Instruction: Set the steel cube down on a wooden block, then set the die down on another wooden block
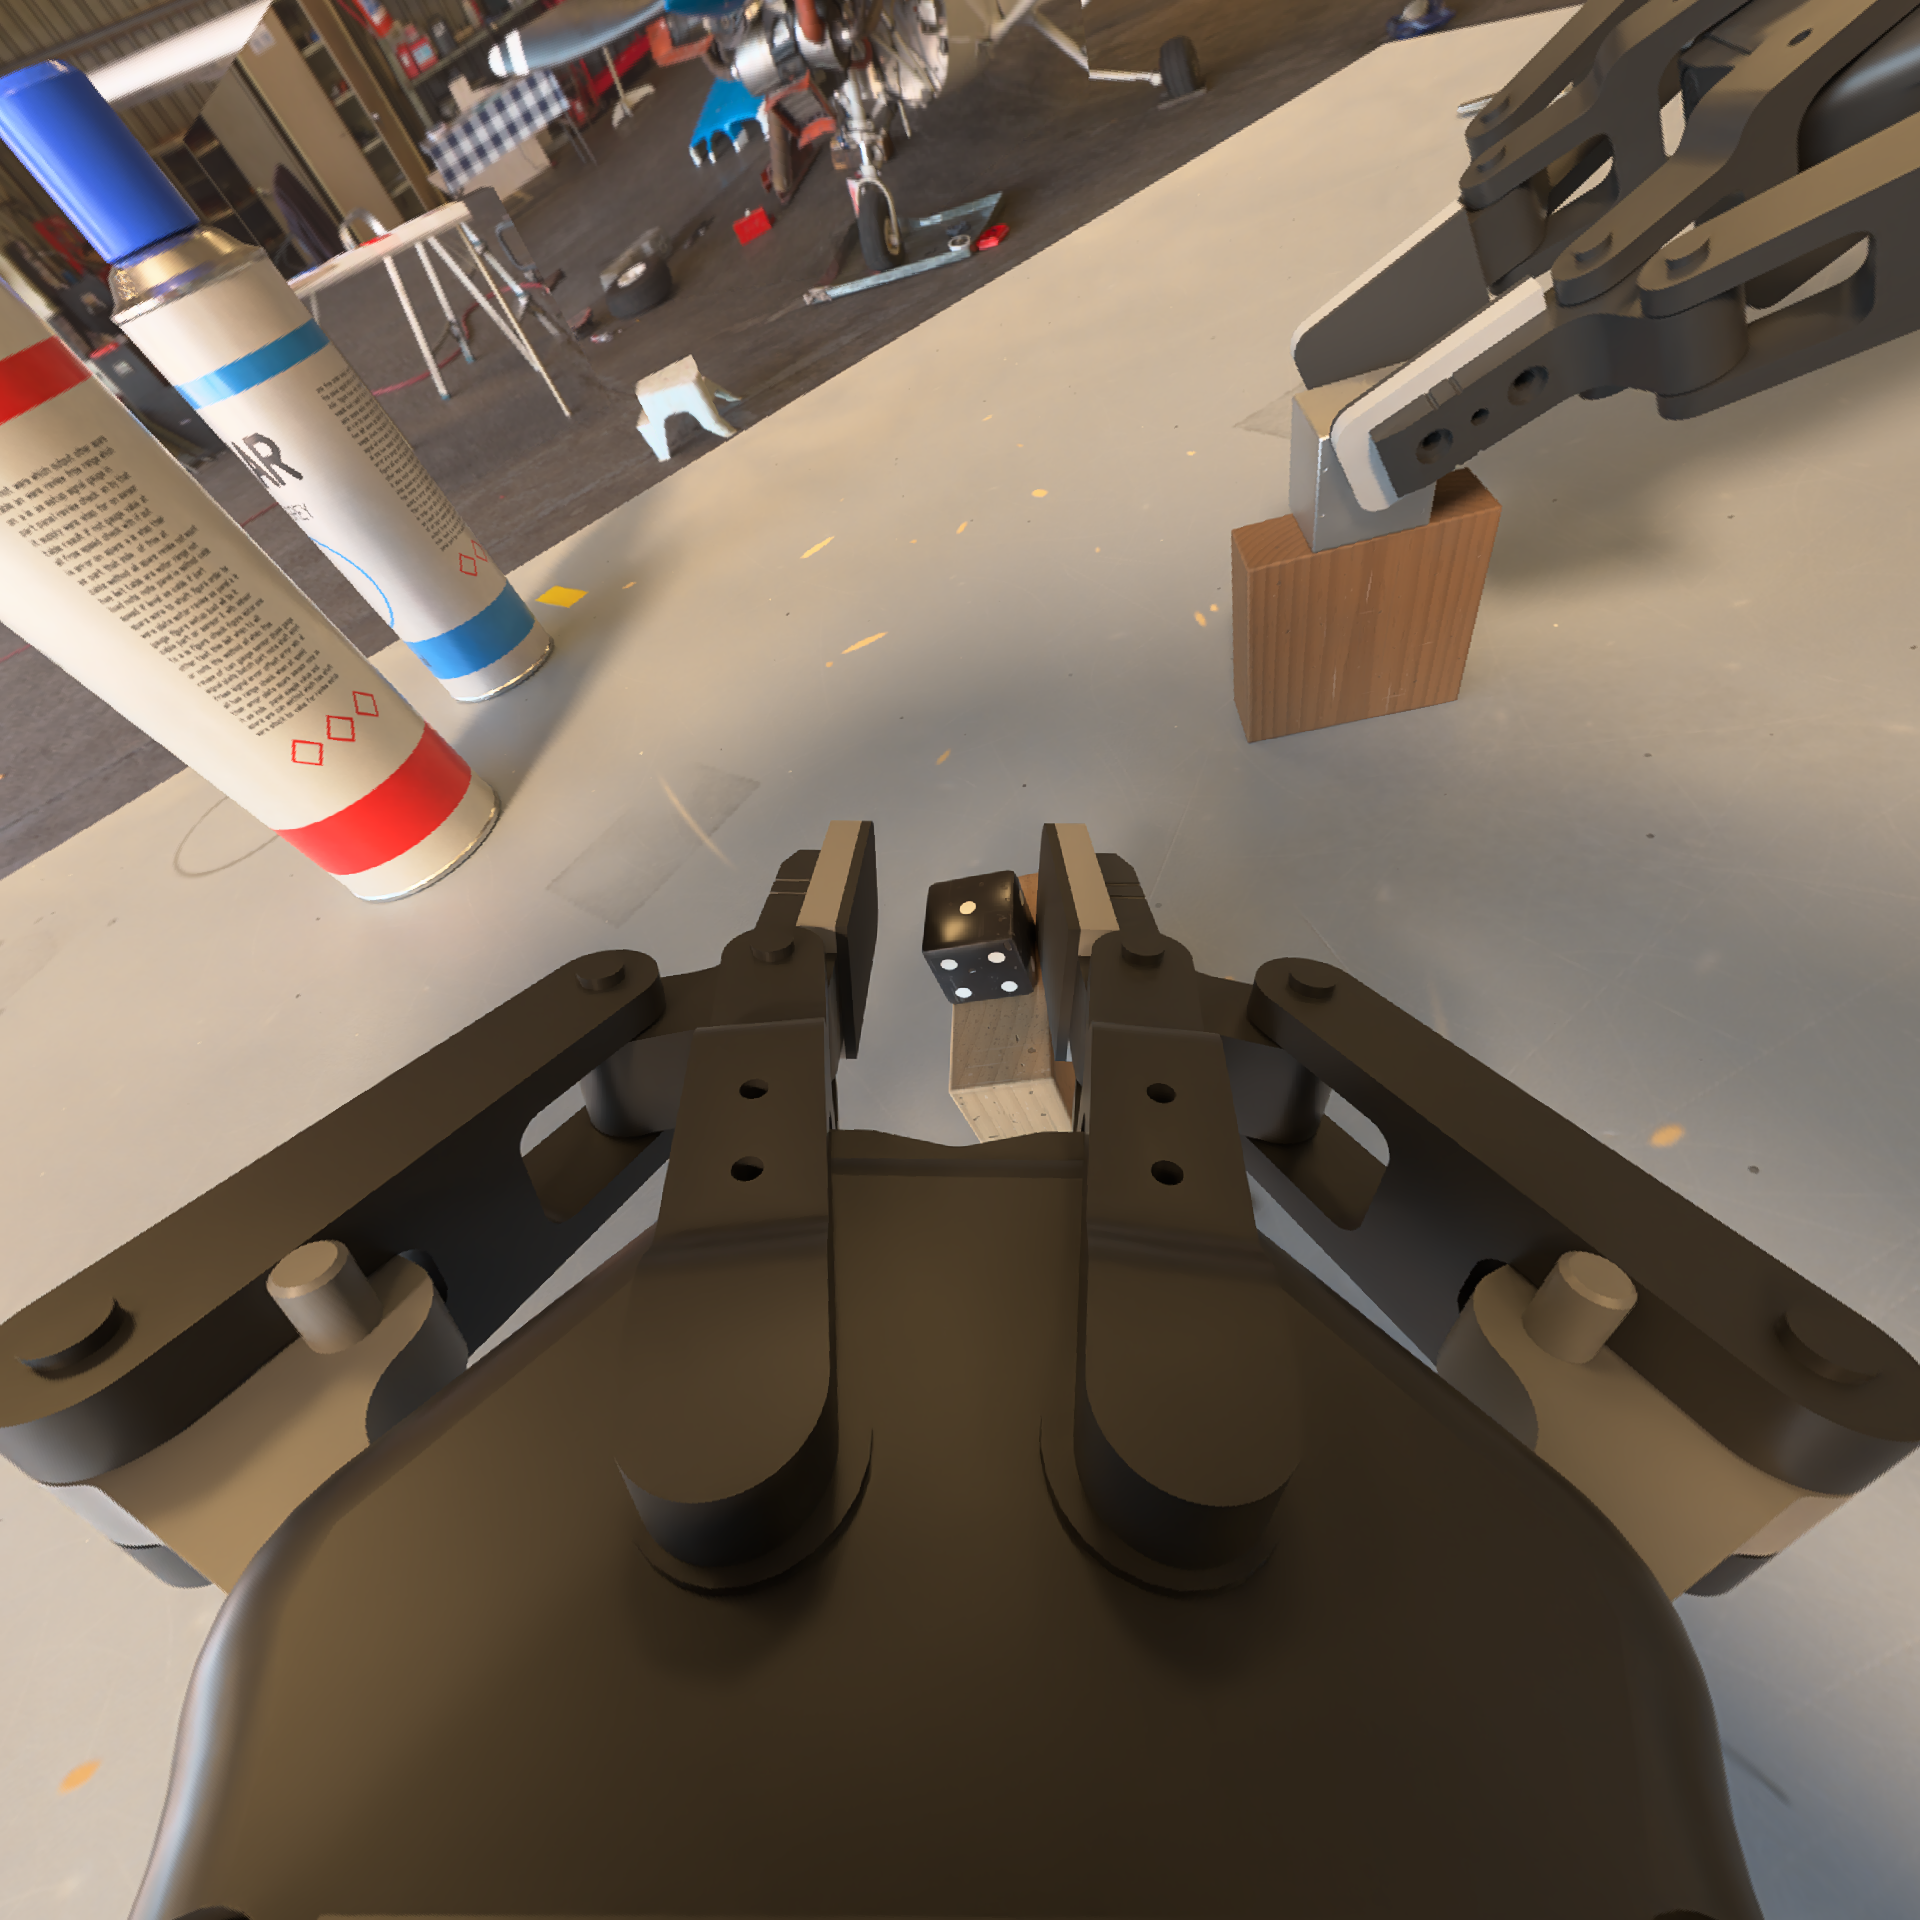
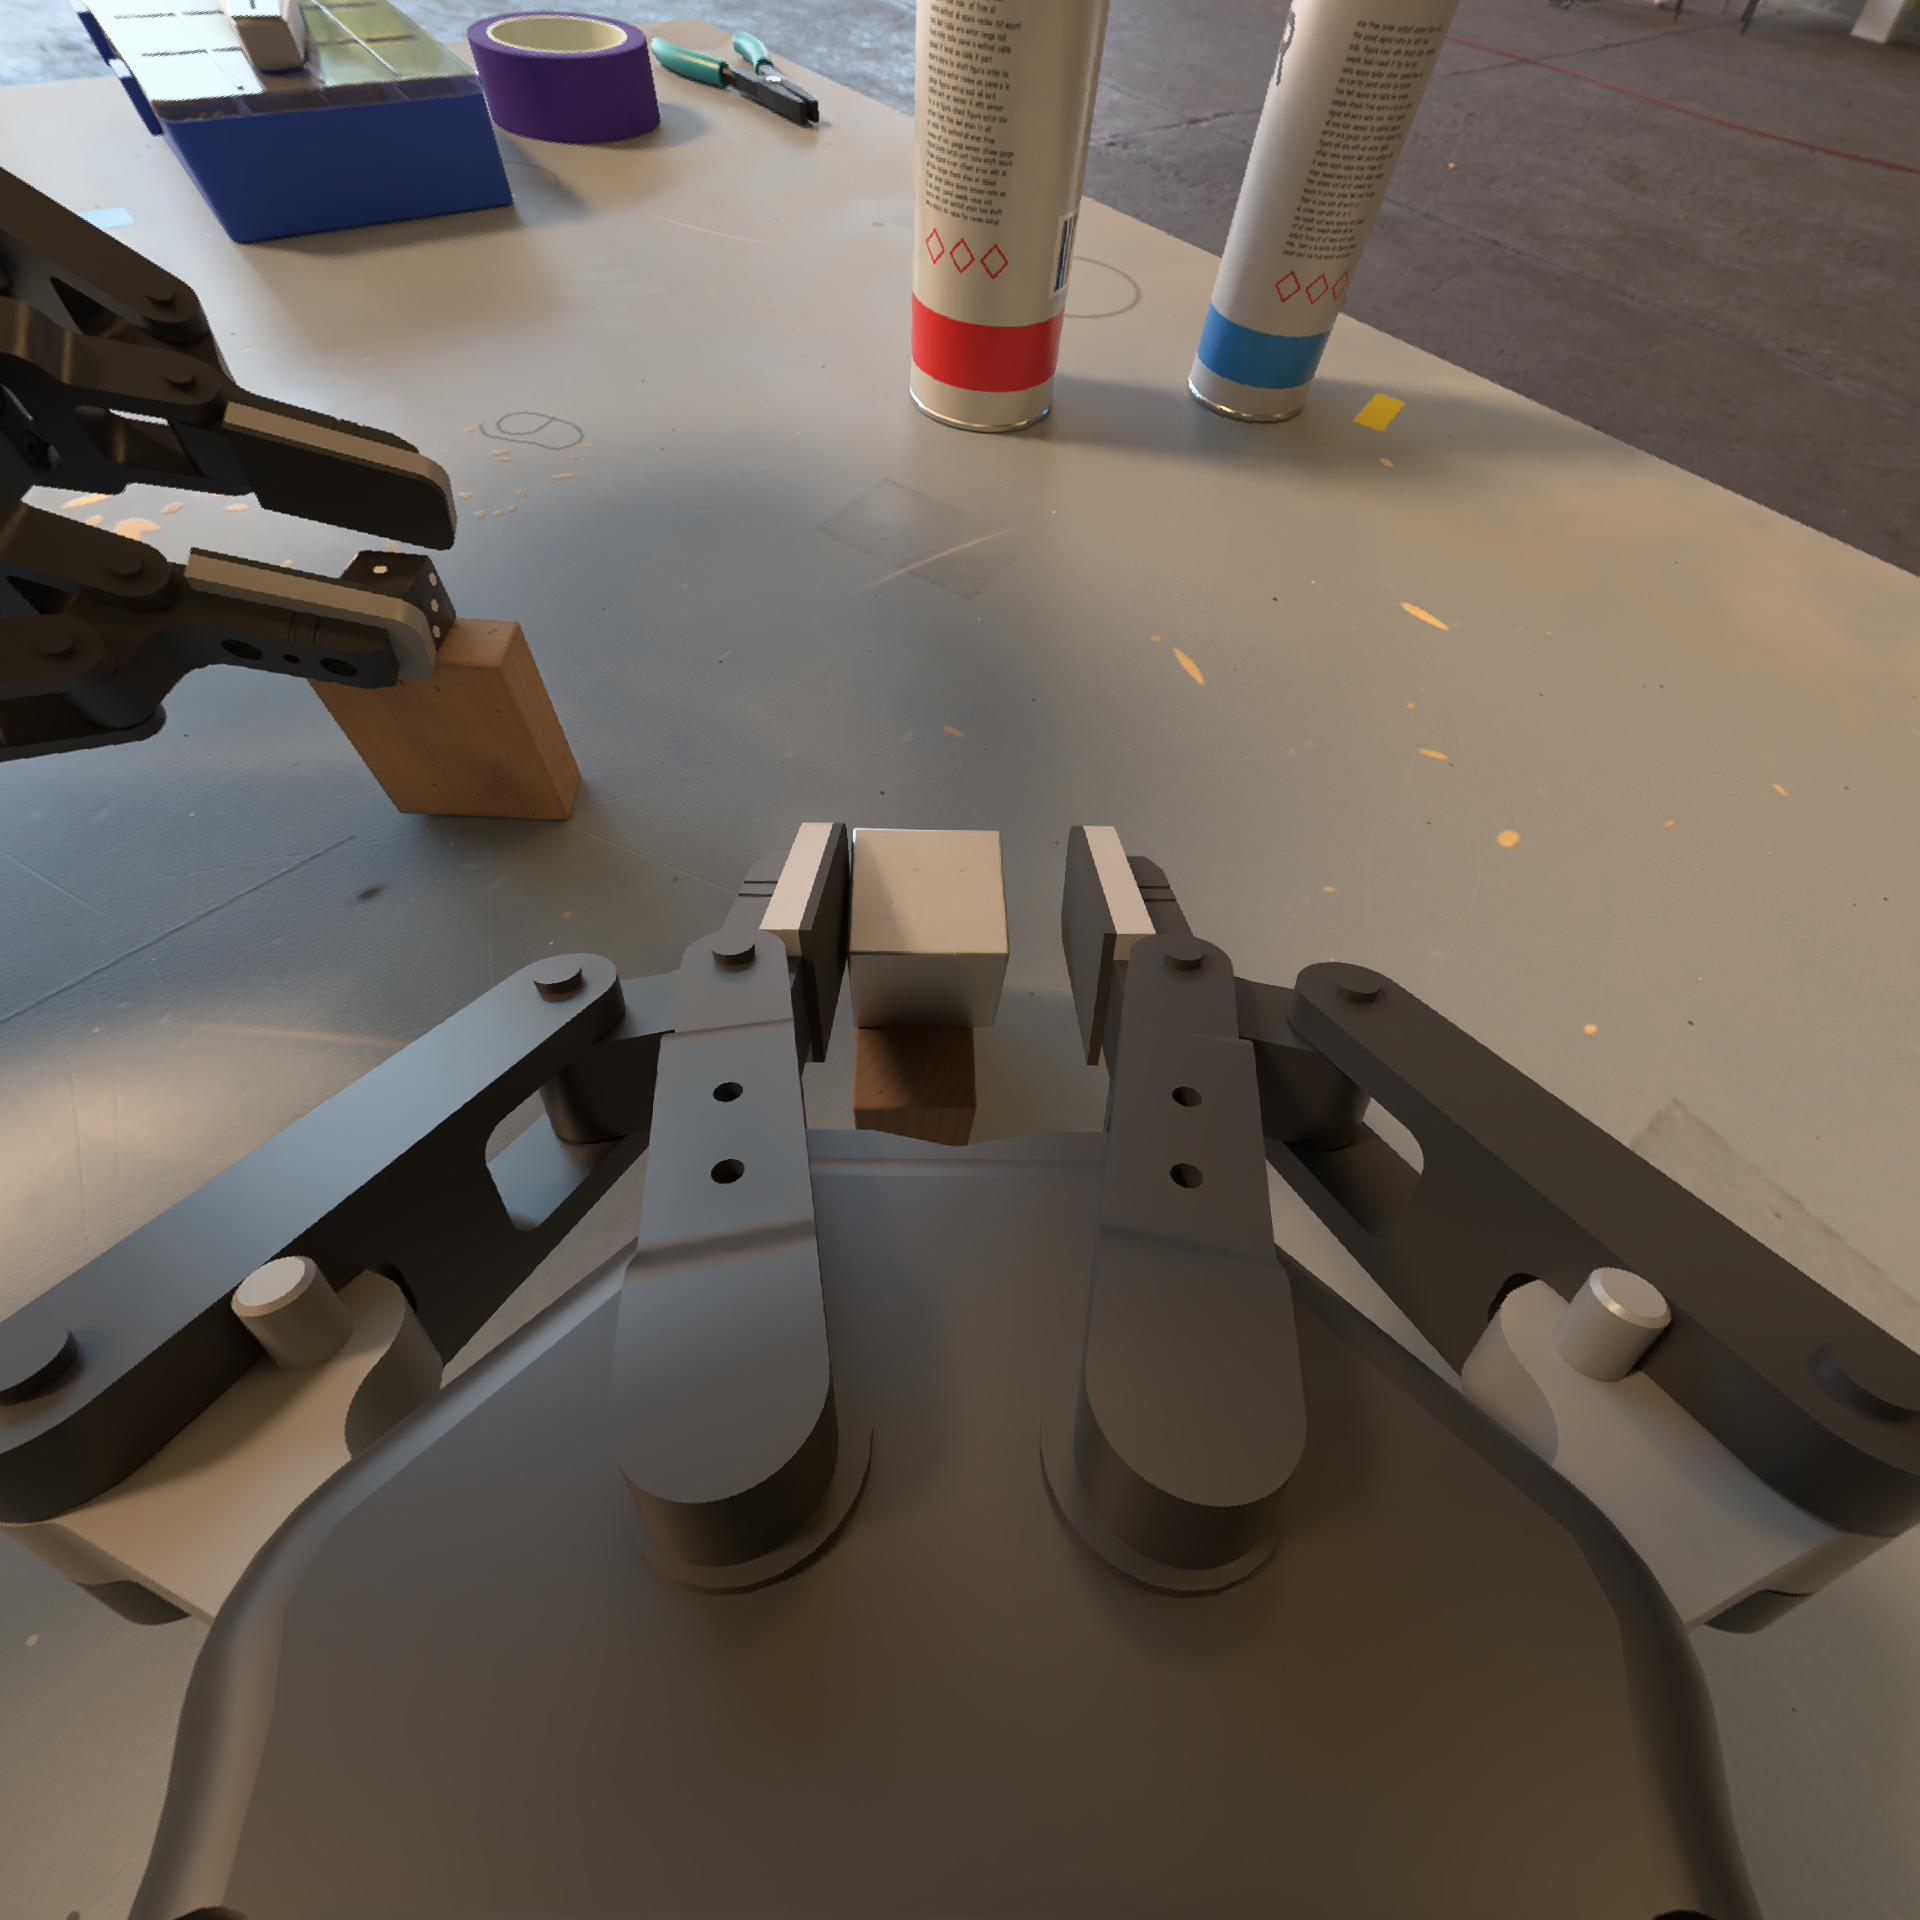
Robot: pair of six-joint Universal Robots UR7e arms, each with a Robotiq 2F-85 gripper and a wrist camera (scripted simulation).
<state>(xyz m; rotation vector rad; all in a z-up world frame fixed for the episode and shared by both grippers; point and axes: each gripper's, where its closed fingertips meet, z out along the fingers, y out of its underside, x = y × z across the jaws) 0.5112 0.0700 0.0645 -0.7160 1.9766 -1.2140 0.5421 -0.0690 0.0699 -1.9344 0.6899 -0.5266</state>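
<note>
In the left wrist view my left gripper [image 1: 956,873] is open around a black die [image 1: 977,935] with white pips. The die rests on a pale wooden block [image 1: 1008,1070]. There is a gap on its left side, and the right pad is close against it. In the right wrist view my right gripper [image 2: 956,862] is open around the steel cube [image 2: 925,925], which rests on a dark wooden block [image 2: 914,1091]. There is a gap on the cube's right side. Each view also shows the other gripper [image 1: 1335,416] [image 2: 426,577] with its block [image 1: 1361,623] [image 2: 468,727].
Two tall spray cans stand near the table's edge, one with a red band [image 2: 987,260] and one with a blue band [image 2: 1288,260]. A blue box [image 2: 312,135], a purple tape roll [image 2: 566,78] and pliers [image 2: 738,73] lie at the far side.
</note>
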